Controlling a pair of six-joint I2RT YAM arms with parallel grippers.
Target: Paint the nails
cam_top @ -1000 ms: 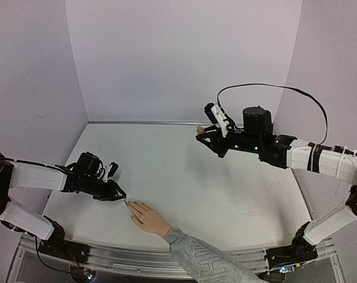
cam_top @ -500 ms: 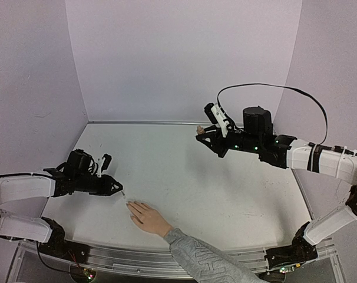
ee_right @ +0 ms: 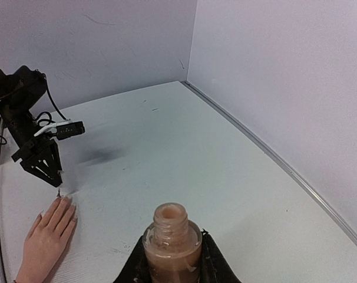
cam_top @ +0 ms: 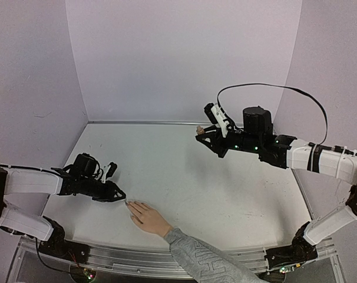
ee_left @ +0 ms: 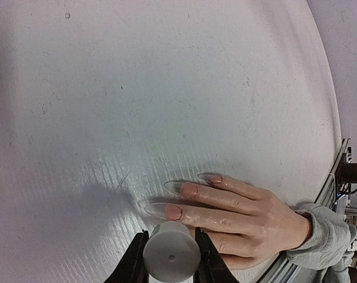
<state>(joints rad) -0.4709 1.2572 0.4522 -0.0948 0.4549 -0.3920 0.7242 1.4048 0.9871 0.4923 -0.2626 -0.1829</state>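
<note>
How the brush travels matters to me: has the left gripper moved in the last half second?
Yes. In the top view the left gripper has swung right and nearer, up to the hand, which lies unmoved on the table.

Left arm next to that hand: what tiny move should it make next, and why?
Probably ease the white brush cap down toward the nearest nail: the left gripper is shut on it, right by the flat hand.
</note>
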